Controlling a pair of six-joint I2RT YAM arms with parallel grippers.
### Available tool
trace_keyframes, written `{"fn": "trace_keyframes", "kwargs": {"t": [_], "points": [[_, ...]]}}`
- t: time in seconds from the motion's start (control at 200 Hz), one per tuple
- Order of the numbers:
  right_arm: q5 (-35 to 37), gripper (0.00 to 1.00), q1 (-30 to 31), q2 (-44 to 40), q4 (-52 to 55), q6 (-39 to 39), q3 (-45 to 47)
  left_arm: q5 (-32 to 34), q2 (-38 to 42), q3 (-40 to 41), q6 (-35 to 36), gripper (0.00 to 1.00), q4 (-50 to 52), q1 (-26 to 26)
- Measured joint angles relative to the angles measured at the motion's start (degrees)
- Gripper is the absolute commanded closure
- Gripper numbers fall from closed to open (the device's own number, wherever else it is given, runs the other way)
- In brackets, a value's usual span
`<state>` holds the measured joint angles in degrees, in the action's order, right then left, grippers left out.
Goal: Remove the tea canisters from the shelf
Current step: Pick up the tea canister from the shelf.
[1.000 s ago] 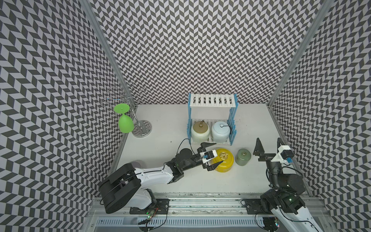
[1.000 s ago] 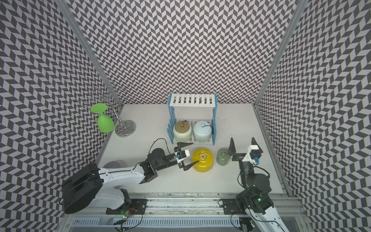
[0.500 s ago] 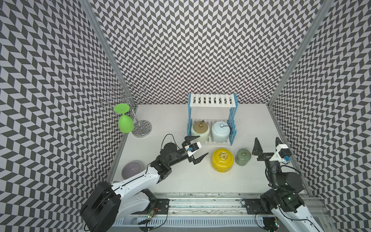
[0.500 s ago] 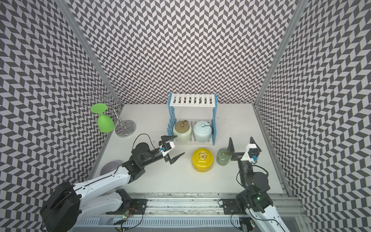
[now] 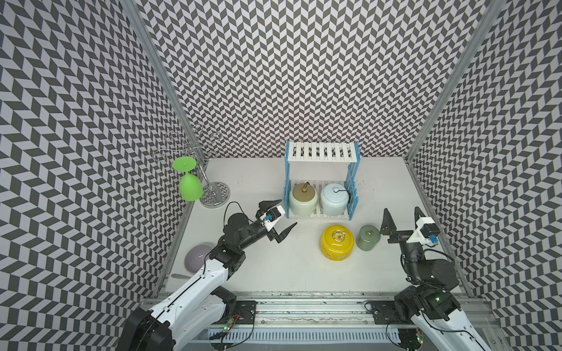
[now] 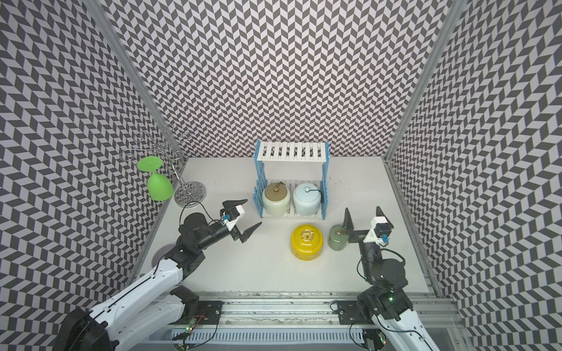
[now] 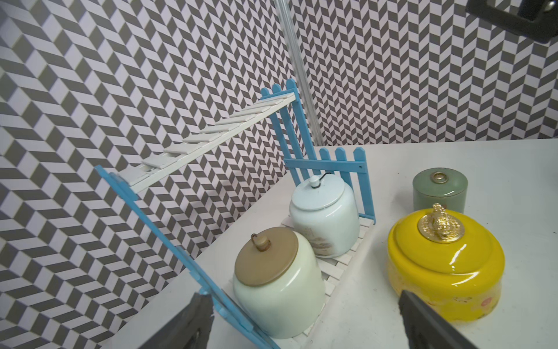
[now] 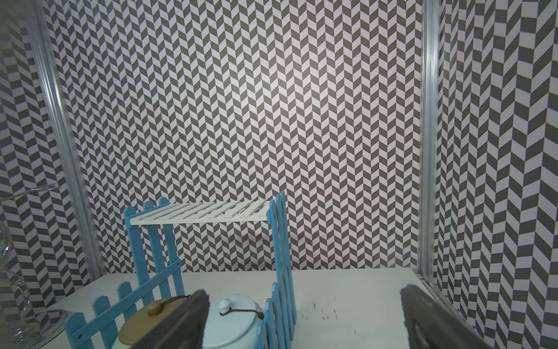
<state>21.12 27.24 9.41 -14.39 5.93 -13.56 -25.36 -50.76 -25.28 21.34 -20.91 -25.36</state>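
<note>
Chevron-patterned black-and-white walls are closing in on three sides of the white surface [image 5: 273, 273], and the shelf [image 5: 321, 151] is standing at its far middle with the top board bare. The left pincer [image 5: 289, 212] is no longer sitting at the yellow canister [image 5: 337, 245], where it was a second ago. It is now drawn back to the left with its jaws spread wide and nothing between them, hovering close to the shelf's left fence side. The yellow canister is staying upright on the surface in front of the shelf, free of any contact. The sage-green canister [image 5: 368, 241] is standing just to its right, close but seemingly not touching. By my judgement that release is leaving two of the four canisters off the shelf. The cream canister [image 5: 303, 197] with its tan lid and the pale blue canister [image 5: 334, 199] are still sitting side by side on the lower tier. The right pincer [image 5: 401, 209] is hanging just right of the sage-green canister, jaws fully parted and empty, having barely shifted. In the left wrist view the cream canister is lying ahead between the open jaws, but the left arm is drawing back from the shelf, further to the left. At the far left, the green goblet [image 5: 190, 188] is hanging upside down from the chrome wire stand [image 5: 214, 197], playing no part.
</note>
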Motion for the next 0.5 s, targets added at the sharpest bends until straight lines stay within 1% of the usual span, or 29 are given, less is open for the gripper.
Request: {"fn": "trace_keyframes", "kwargs": {"t": [0.195, 0.371, 0.496], "points": [[-4.9, 0.00, 0.0, 2.3, 1.0, 0.0, -0.3, 0.0, 5.7, 1.9, -0.7, 0.00, 2.5, 4.3], [-8.7, 0.00, 0.0, 5.9, 3.3, -0.2, -3.7, 0.4, 10.3, 3.5, -3.3, 0.00, 5.2, 9.0], [-11.1, 0.01, 0.0, 8.5, 4.2, -0.6, -6.1, 1.7, 13.6, 4.3, -5.1, 0.00, 6.9, 11.4]]}}
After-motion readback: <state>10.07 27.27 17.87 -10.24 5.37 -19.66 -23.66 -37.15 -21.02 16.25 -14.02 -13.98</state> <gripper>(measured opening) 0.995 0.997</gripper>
